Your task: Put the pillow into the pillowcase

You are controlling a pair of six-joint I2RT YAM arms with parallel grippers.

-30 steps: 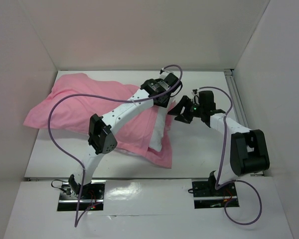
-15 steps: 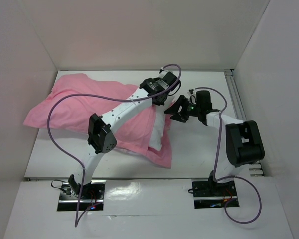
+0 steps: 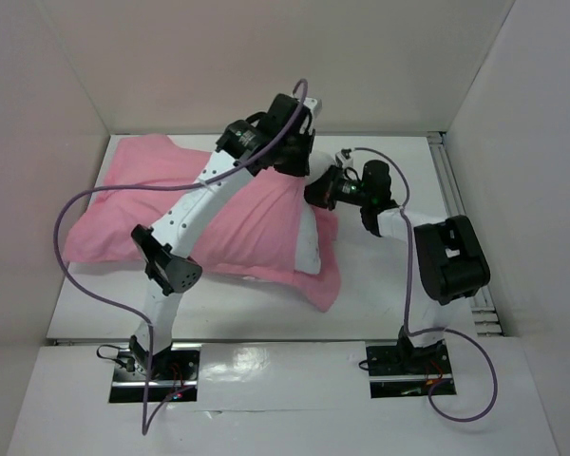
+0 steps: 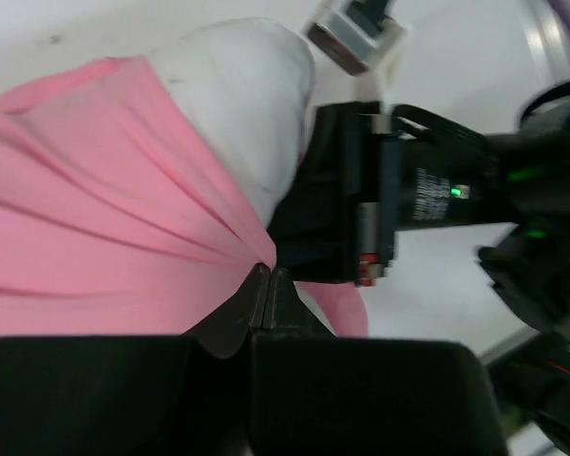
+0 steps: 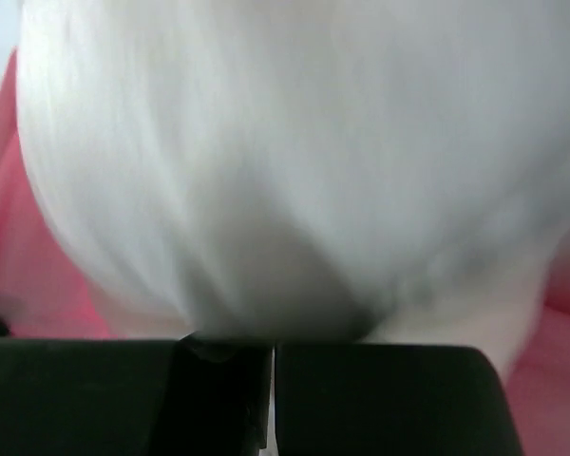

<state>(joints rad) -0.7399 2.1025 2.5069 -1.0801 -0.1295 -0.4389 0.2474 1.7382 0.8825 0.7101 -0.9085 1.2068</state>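
Seen from above, the pillowcase (image 3: pixel 171 204) lies spread across the left and middle of the white tabletop (image 3: pixel 389 285). The pillow (image 3: pixel 311 245) is mostly inside it. Only a narrow white strip shows at the sack's open right end, with a flap of pink running beside it toward the near edge. Both arms reach to the far corner of that open end. Their wrists crowd together there, so this view hides what either set of fingers does.

The left wrist camera fills that in. The left pincer (image 4: pixel 269 277) is pressed together on a gather of pink fabric, with folds fanning out leftward from its tips. Just past it, the bare rounded corner of the pillow bulges out of the pink edge. The black body of the right arm's wrist sits against that corner's right side.

The right wrist camera shows almost nothing but white cloth, close and blurred. The right pincer (image 5: pixel 272 350) is pressed together, with the pillow's fabric drawn in creases down to its tips, so it pinches the pillow itself. Pink shows only at the left and lower right margins.
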